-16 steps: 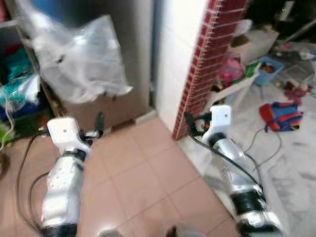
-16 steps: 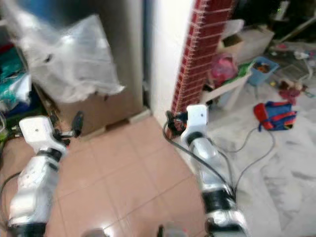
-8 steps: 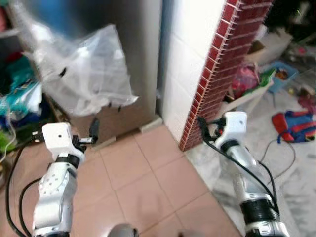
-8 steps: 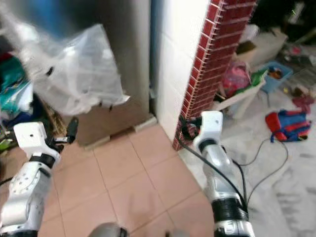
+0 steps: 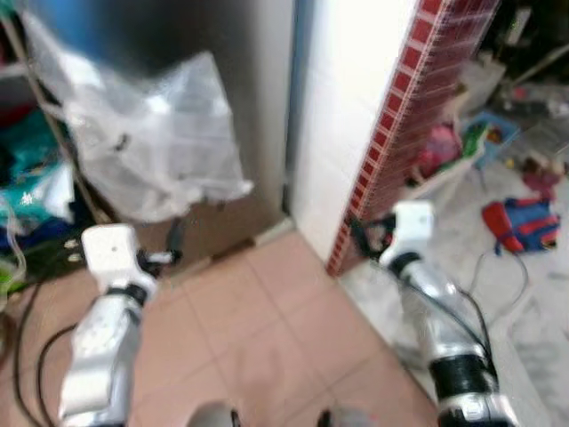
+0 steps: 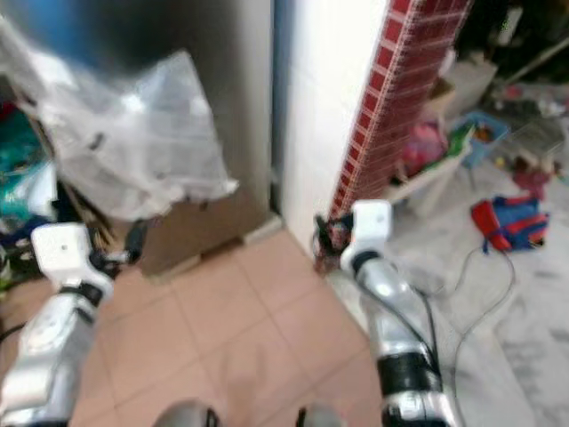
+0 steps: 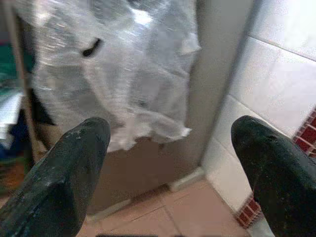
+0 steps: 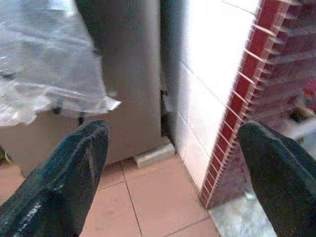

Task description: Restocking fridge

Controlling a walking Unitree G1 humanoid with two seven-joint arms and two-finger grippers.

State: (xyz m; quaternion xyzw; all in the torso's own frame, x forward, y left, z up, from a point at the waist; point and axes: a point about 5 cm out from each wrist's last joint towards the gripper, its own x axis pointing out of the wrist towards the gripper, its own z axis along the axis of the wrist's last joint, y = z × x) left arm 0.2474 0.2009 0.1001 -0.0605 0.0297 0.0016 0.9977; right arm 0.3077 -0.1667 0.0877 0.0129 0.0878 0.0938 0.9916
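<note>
A tall grey fridge (image 5: 260, 98) stands ahead with its door closed, and a loose clear plastic sheet (image 5: 160, 151) hangs over its front. My left gripper (image 5: 174, 242) is held out low before the fridge's lower left, open, with nothing between its fingers (image 7: 74, 168). My right gripper (image 5: 359, 237) is open and empty too. It hangs near the foot of the red brick pillar (image 5: 400, 133), and its wrist view looks at the fridge's bottom corner (image 8: 148, 148). Neither gripper touches anything.
A white tiled wall (image 5: 342, 116) joins the fridge to the brick pillar. Cluttered shelves and bags (image 5: 36, 191) stand on the left. On the right are a red and blue backpack (image 5: 518, 222), toys, boxes and a floor cable (image 5: 498, 285). Pink floor tiles (image 5: 267, 320) lie ahead.
The whole picture has shifted and is blurred: the camera has moved, and the fridge and wall look a little nearer. Both arms keep the same pose, with the grippers still open.
</note>
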